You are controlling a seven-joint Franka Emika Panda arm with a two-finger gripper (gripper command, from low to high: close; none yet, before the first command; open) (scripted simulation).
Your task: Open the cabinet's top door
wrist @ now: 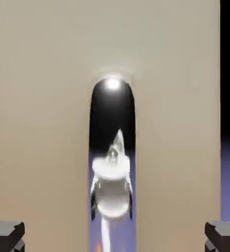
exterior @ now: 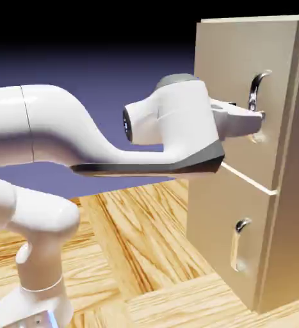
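Exterior view: the tool [exterior: 259,122] is being held at the handle [exterior: 259,90] of the top door [exterior: 251,96], which is sitting shut on the cabinet [exterior: 286,192]. Hand view: the fingertips [wrist: 6,235] are being kept spread wide either side of the handle [wrist: 112,147], nothing gripped; approach step is judged in hand, with closing on the handle being called for next.

Gripper [exterior: 257,125] hides handle's [exterior: 258,90] lower end; cabinet [exterior: 286,211] cut off right.

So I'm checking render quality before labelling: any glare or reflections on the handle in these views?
Hand view: the top door's handle is mirror-like, with a bright glare spot near its top and a warped white reflection lower down. Exterior view: the handle shows only soft highlights; the gripper is sharp.
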